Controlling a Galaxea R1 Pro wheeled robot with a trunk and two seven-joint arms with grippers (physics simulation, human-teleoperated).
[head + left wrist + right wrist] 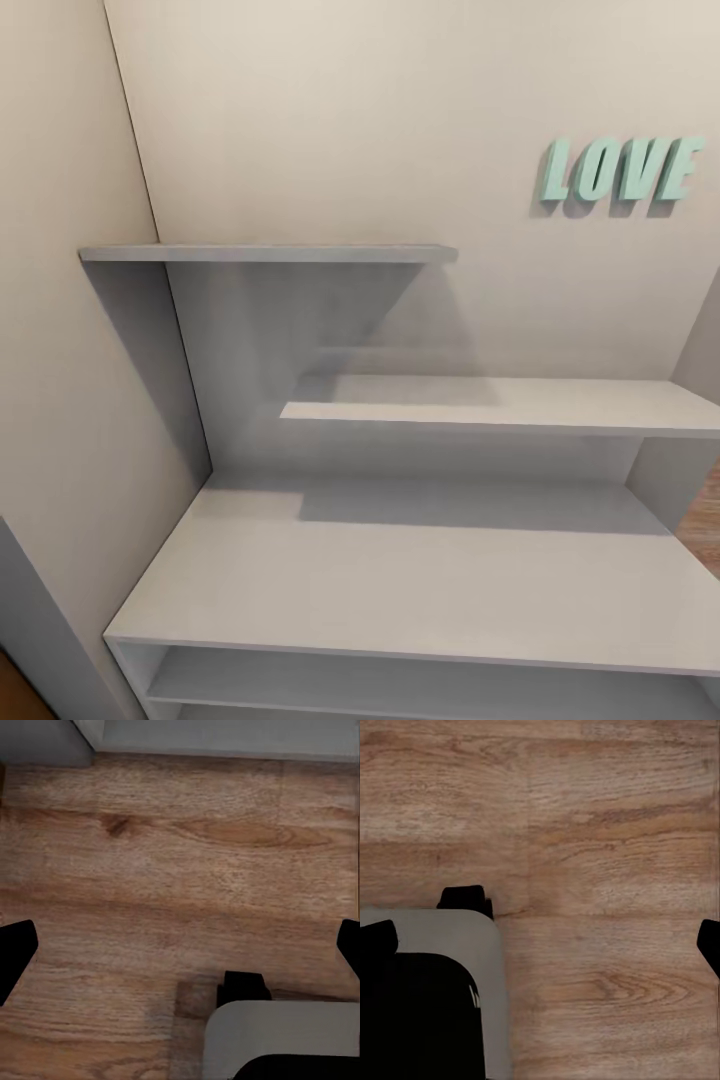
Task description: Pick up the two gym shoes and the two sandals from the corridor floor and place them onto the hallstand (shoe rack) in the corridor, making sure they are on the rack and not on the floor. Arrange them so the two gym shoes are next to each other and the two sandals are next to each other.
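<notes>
While my left gripper (180, 945) and right gripper (540, 937) hang spread and empty above the corridor floor (187, 870), the hallstand (400, 580) top lies bare; I judge shoes light, heel-graspable.

One word can be read: "LOVE" (620, 172), in raised mint-green capital letters, slanted like italics. The letters stand on the pale beige wall (350, 120) at the far right of the head view, and cast a soft shadow on it just below and to the left. They sit higher than the upper floating wall shelf (268, 253), and well apart from it, off to its right. No other text, label, brand or number is legible.
</notes>
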